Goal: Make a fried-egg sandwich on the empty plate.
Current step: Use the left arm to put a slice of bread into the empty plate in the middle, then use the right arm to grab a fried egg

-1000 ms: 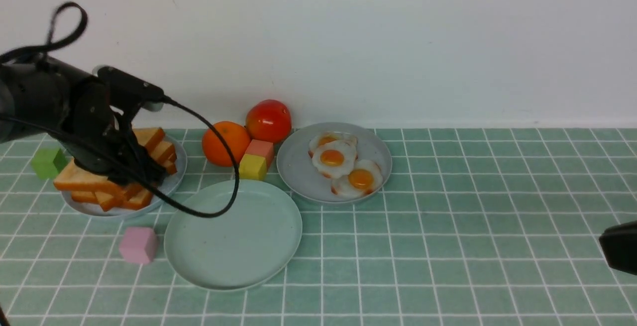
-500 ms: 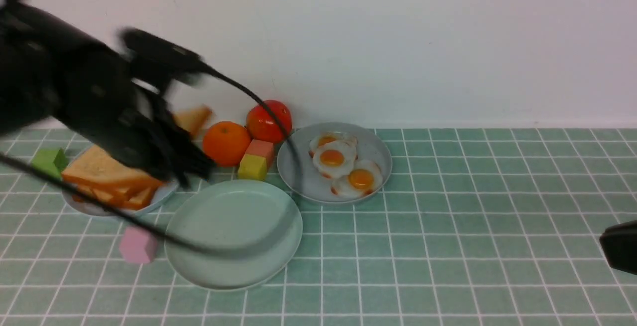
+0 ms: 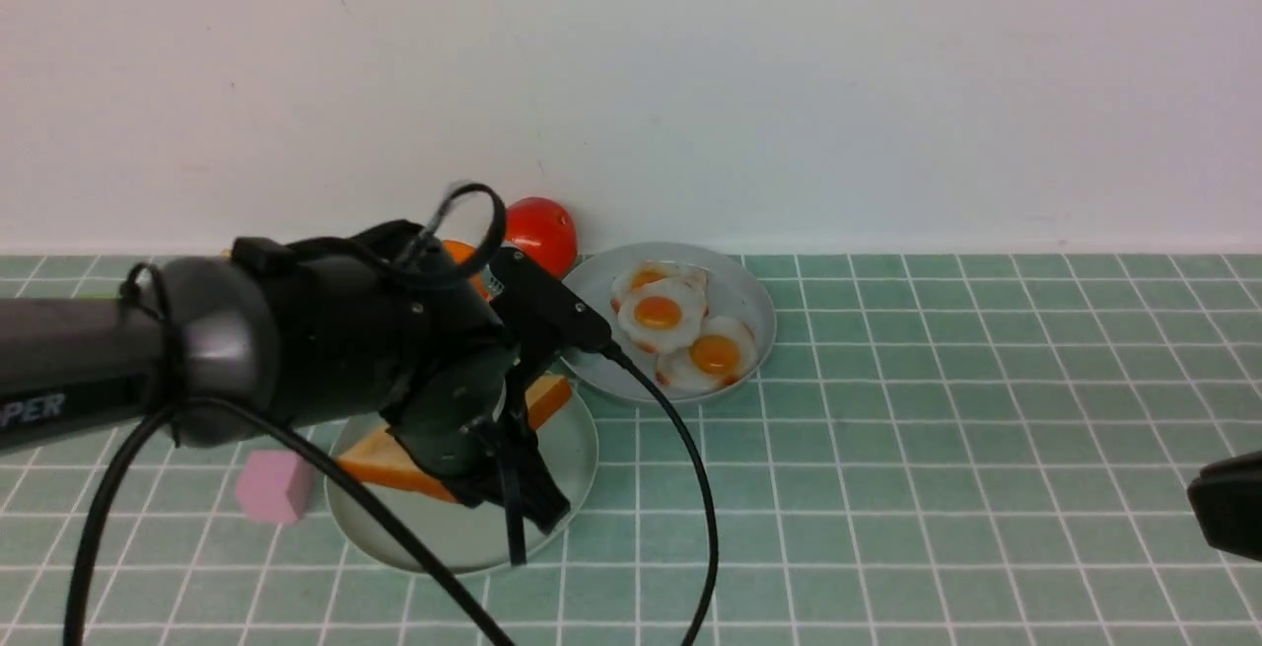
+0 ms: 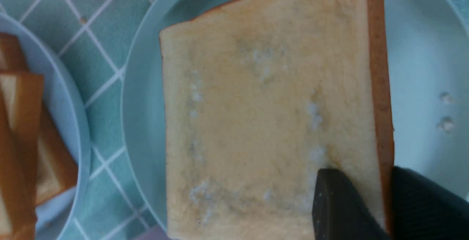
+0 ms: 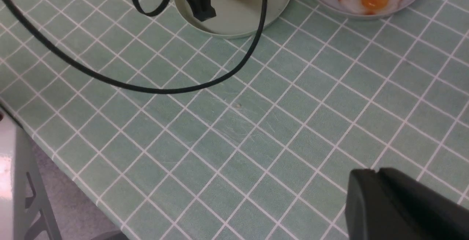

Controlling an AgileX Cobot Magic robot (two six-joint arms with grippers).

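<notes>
currently the left gripper [image 4: 384, 203] pinches the toast slice [image 4: 267, 111] crust-side, over the mint-green plate [image 4: 421, 49].

The left arm [image 3: 197, 350] is showing as a thick rounded tube, dark grey to black, with white lettering [image 3: 35, 409] ending "PER". Black cables [image 3: 680, 488] are looping off its wrist. The left gripper's [image 3: 537, 518] fingers [image 4: 340, 203] and the right arm's [image 3: 1227, 503] tip are showing matte black.

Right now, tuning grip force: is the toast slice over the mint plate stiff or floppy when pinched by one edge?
Probably stiff: the left gripper pinches the toast slice at one crust edge, yet it looks flat over the mint plate. Likely light: that small pinch carries it.
</notes>
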